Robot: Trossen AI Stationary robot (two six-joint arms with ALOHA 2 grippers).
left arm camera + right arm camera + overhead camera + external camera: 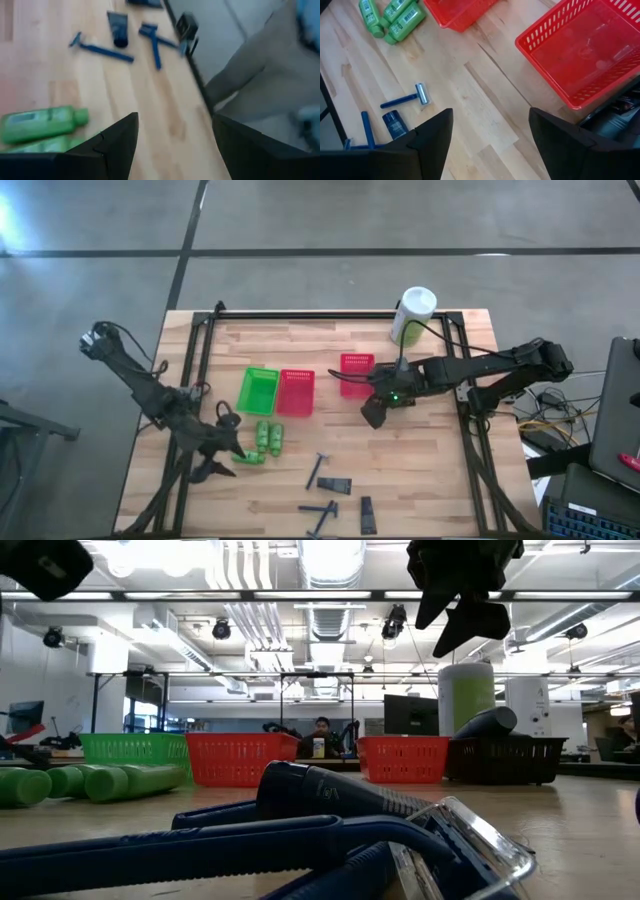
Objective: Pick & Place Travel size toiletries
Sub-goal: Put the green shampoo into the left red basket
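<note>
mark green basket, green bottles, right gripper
green basket [258, 391], high view, on its floor.
green bottles [268, 438], high view, middle of the cluster lying on the wood.
right gripper [374, 416], high view, between its fingertips, empty, beside the small red basket [356, 364].

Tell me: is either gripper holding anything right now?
No. The left gripper and the right gripper are both open with only bare table between their fingers.

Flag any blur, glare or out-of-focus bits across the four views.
Left wrist view: soft all over, green bottle and blue razors smeared. Low view: nearest razor out of focus, ceiling lights blown out. High view: glare patch at the upper left floor. Right wrist view: crisp, red basket sharp.
</note>
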